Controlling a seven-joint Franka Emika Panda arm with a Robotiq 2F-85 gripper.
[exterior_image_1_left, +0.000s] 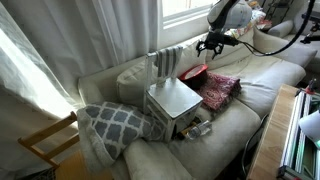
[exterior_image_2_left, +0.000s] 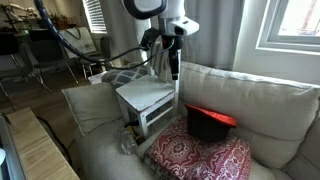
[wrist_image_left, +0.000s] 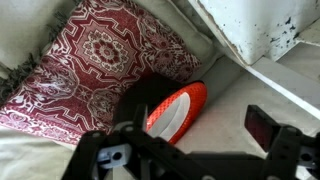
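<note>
My gripper is open and empty, hanging in the air over a sofa. Right below it lies a black object with a red mesh face and a white patch, on the sofa cushion between a dark red patterned pillow and a white small chair. In both exterior views the gripper hovers above the black and red object, without touching it. The red pillow lies next to it.
The white small chair stands on the sofa seat. A grey and white lattice pillow lies at the sofa's end. A wooden chair stands beside the sofa. White curtains and a window are behind the sofa back.
</note>
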